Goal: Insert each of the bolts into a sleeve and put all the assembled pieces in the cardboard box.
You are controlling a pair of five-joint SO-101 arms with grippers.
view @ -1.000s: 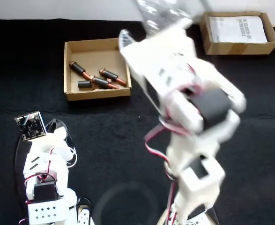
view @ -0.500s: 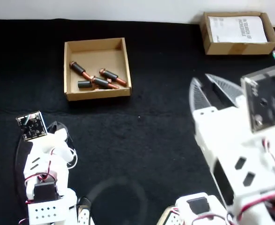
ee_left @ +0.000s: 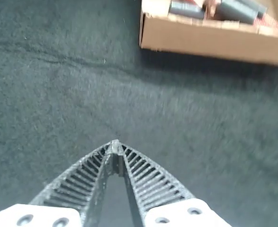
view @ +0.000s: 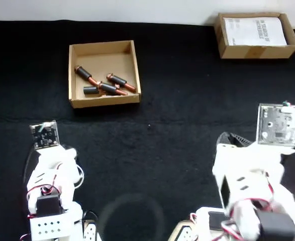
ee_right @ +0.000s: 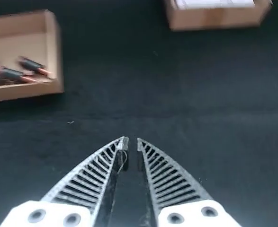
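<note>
Bolts (view: 118, 91) lie in the box (view: 104, 100) at far left in the high view, their copper shanks poking out of dark sleeves (view: 83, 72). Three such pairs lie crossed. A short sleeve beside them is too small to tell whether it holds a bolt. A second box (view: 255, 51) with a paper sheet sits at far right. The left arm is folded low and the right is still coming down, both at the near edge of the black cloth (view: 157, 125), one near left and one near right, well apart from the box.

In the left wrist view the left gripper (ee_left: 115, 143) is closed, tips touching, gripping nothing. It points over bare cloth toward the box wall (ee_left: 210, 42) ahead.

In the right wrist view the right gripper (ee_right: 130, 140) is all but closed, with a thin slit between the tips, and is empty. Both boxes lie well beyond it.

Every piece I can see is already boxed, so the step in hand is likely parking the arms. To do it well, fold straight back with the wrists low and the fingers together, stay clear of the box, and check that short sleeve before calling it finished
</note>
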